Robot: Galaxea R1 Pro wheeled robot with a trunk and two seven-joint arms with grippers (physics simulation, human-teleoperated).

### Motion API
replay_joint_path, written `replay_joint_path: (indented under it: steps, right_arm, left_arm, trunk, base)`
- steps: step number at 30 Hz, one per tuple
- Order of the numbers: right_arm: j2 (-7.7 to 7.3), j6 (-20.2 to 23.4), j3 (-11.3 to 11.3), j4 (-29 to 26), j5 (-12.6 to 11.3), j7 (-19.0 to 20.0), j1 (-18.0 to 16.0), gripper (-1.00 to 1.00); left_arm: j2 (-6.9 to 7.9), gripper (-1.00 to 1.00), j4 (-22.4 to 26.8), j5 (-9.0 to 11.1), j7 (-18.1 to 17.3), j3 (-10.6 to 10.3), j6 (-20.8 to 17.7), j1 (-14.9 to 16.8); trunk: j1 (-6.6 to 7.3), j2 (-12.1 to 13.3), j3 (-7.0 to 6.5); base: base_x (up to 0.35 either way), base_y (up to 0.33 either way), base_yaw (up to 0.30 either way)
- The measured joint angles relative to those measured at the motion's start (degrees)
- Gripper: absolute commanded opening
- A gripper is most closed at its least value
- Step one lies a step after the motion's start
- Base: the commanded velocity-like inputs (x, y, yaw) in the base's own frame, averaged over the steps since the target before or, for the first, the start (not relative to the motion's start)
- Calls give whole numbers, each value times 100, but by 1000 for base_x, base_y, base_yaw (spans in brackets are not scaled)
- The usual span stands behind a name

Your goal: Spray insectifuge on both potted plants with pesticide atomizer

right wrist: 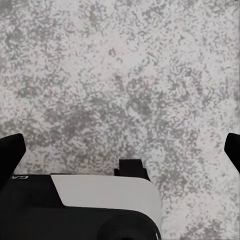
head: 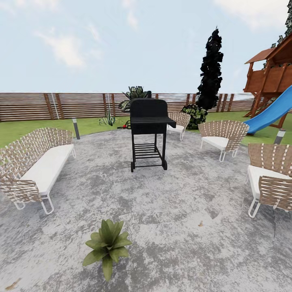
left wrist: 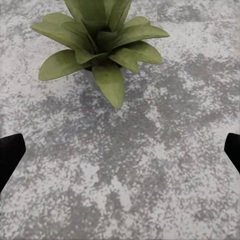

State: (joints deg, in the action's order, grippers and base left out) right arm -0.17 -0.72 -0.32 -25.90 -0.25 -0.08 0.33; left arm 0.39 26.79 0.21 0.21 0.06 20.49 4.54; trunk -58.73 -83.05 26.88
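Potted plant, a low rosette of broad pointed green leaves, sits on the mottled grey patio in the near-left foreground of the head view. Left wrist cam shows the same plant on the paving, well beyond the left gripper; its two black fingertips sit far apart at the frame edges w/ nothing between them, so the gripper is spread wide & empty. Right gripper likewise spread wide over bare paving, dark fingertips at either edge, nothing held; a black-and-white part of the robot's body lies under it.

Mid-patio stands a black barbecue grill on a wheeled frame. Left of it, a woven bench w/ white cushion. Right side: three woven chairs w/ white seats, one near the grill, one further right, one at the right edge.

Behind: grass, a slatted wooden fence, a tall dark tree, a wooden play tower w/ blue slide. A small red item lies on the grass left of the grill; too small to identify.
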Motion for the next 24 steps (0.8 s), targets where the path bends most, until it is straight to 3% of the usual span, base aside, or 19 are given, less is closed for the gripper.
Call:
replay_joint_path:
  steps: [9,24]
  right_arm:
    - [13,1,-8,-30,-18,-6,0,100]
    - [13,1,-14,-19,-22,-5,0,100]
  left_arm:
    - [5,100,-18,-7,-4,3,16,0]
    - [5,100,-30,-12,-5,3,16,0]
  trunk:
    - [0,0,-7]
    - [0,0,-39]
  base:
    - [0,0,-49]
    - [0,0,-247]
